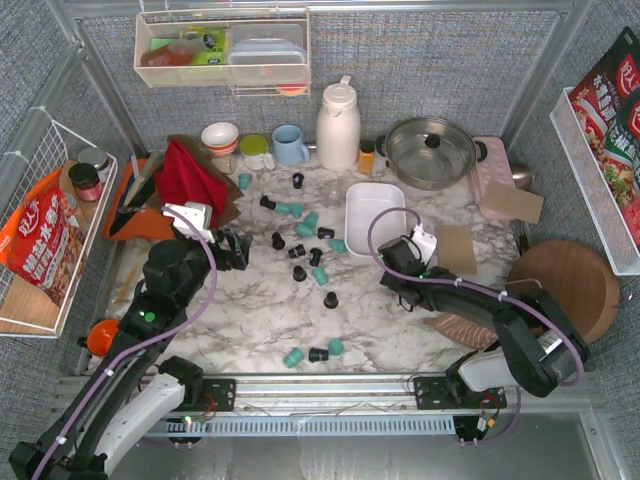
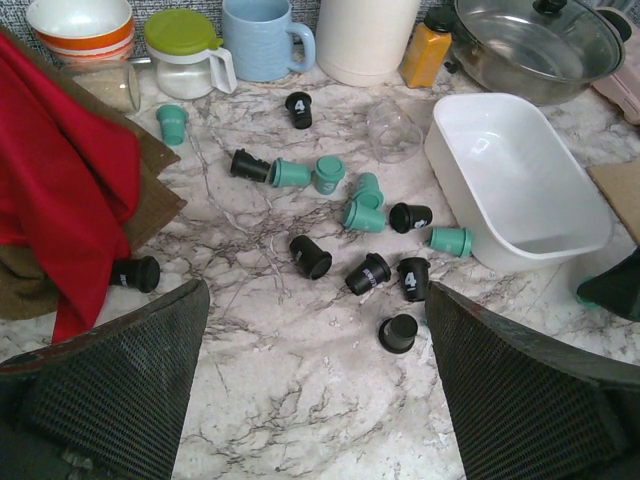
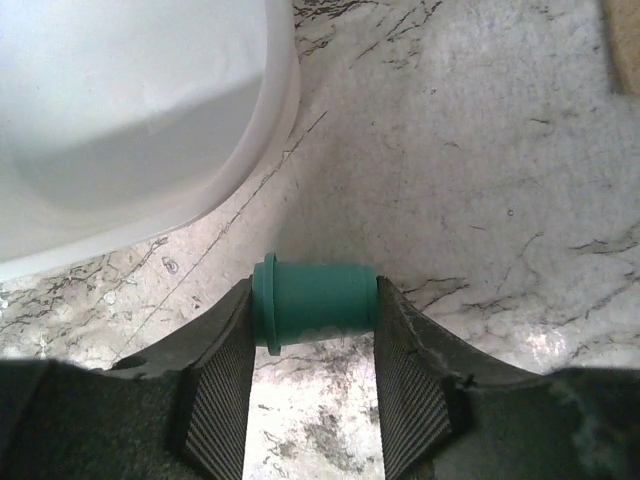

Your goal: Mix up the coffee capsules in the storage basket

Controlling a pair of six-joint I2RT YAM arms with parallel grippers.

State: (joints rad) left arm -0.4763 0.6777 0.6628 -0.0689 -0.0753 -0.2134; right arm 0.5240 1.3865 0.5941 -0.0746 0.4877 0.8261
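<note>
Right gripper (image 3: pixel 313 325): pinching one teal capsule (image 3: pixel 315 305). The capsule lies on its side, its flanged end against the left pad and its other end against the right pad. It is low over the marble table (image 3: pixel 480 150); contact with the surface cannot be confirmed. It sits just beside the rounded near corner of the storage basket (image 3: pixel 200 200), outside the wall.

Left gripper (image 2: pixel 315 305): fingers spread wide with nothing between them. It hangs above the left side of the table, facing the scattered capsules.

Coffee capsules (image 1: pixel 319 275): every one in view is on the table, outside the basket.
- Nearest the arm bases, a group of three lies close together: teal, black, teal.
- Between the two grippers is a loose scatter of teal and black pods, some upright and some on their sides. Several carry a white "4".
- One teal pod lies against or just beside the basket's left wall.
- One black pod lies at the edge of the red cloth (image 1: pixel 188 175), which is heaped at the left.

The basket stands right of centre, long side running away from the arms, with the right gripper at its near end.

Back row, left to right:
- striped bowl (image 1: pixel 220 135)
- green-lidded jar (image 1: pixel 254 148)
- blue mug (image 1: pixel 290 143)
- white flask (image 1: pixel 338 125)
- small orange jar (image 1: pixel 367 157)
- lidded pot (image 1: pixel 432 150)
</note>
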